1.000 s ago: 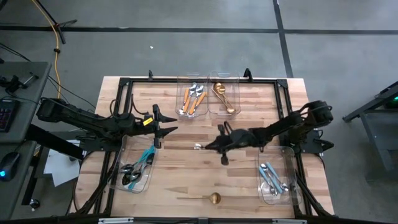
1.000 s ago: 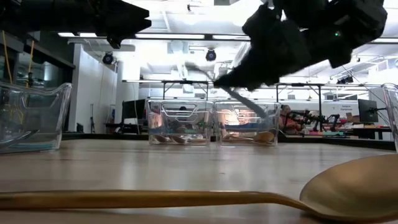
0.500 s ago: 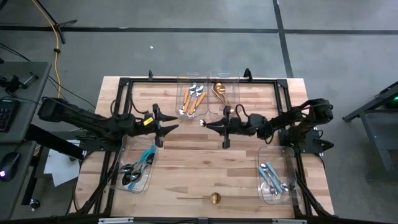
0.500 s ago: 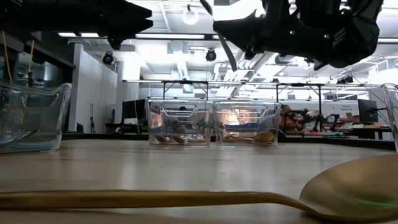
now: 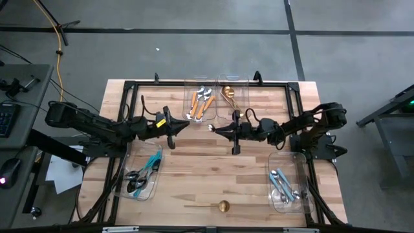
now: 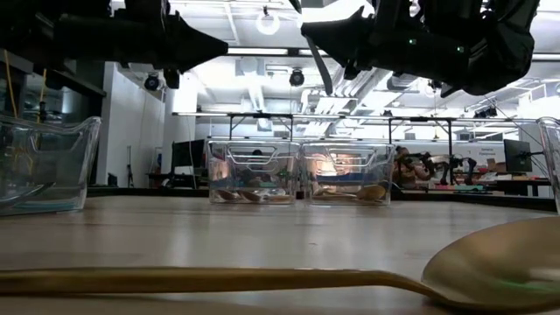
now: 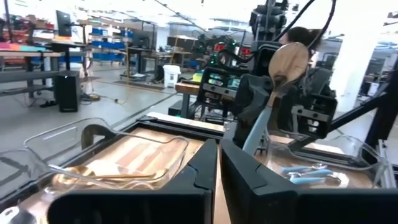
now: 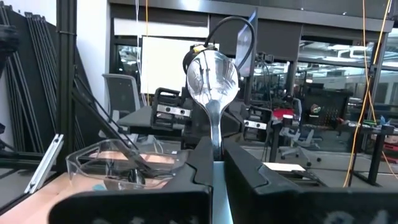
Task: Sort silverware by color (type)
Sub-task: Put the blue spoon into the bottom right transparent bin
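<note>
My right gripper [image 5: 218, 129] is over the middle of the table, shut on a spoon with a silver bowl [image 8: 212, 78] and a light-blue handle. My left gripper [image 5: 187, 123] is shut on nothing and faces it from the left, a short gap away. The left wrist view shows the same spoon [image 7: 288, 62] raised ahead of my left fingers [image 7: 219, 163]. A gold spoon [image 5: 215, 206] lies flat on the table near the front edge. The other silverware lies in four clear bins. My right gripper pinches the spoon's light-blue handle [image 8: 217, 169] between its two fingers. The fingers come about level from the table's right side and lie along the handle. The spoon is lifted clear of the table. It sticks out past the fingertips, bowl [image 7: 288, 62] tilted upward toward the left arm.
Two bins stand at the far edge: one with orange-handled spoons [image 5: 202, 102], one with gold pieces [image 5: 233, 100]. A bin at the left [image 5: 142, 176] holds dark-headed, blue-handled pieces. A bin at the right [image 5: 286, 186] holds silver, light-blue ones. A black frame rims the table.
My right gripper rose with the spoon and moved toward the table's far edge, tipping from slanting down to about level, then held still. My left gripper shut its fingers and moved a little toward the table's right, nearer the spoon.
</note>
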Robot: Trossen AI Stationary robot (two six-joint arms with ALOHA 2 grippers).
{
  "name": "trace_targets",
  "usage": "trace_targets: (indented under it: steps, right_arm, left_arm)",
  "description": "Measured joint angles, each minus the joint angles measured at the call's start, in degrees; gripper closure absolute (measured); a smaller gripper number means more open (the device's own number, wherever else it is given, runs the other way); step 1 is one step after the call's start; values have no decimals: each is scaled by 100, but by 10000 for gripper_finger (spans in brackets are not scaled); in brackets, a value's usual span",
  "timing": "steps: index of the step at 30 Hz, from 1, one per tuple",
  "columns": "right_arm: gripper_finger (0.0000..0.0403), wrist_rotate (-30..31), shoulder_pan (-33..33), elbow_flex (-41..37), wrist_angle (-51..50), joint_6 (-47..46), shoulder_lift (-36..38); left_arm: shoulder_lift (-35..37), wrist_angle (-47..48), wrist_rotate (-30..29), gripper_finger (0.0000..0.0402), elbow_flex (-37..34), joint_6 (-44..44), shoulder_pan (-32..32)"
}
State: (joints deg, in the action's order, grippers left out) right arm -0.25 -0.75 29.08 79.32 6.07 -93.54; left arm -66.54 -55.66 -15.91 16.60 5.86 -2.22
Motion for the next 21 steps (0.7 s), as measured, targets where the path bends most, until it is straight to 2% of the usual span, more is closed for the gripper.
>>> trace_targets:
  steps: [9, 16, 21]
  right_arm:
    - [399, 0, -2, 2, 43, -2, 0]
    - [399, 0, -2, 4, 43, -11, 0]
    - [400, 41, -112, 6, -139, -585, 251]
  left_arm:
    - [0, -19, 350, 401, 0, -149, 0]
    - [0, -21, 381, 401, 0, -207, 0]
    - [0, -21, 381, 401, 0, -245, 0]
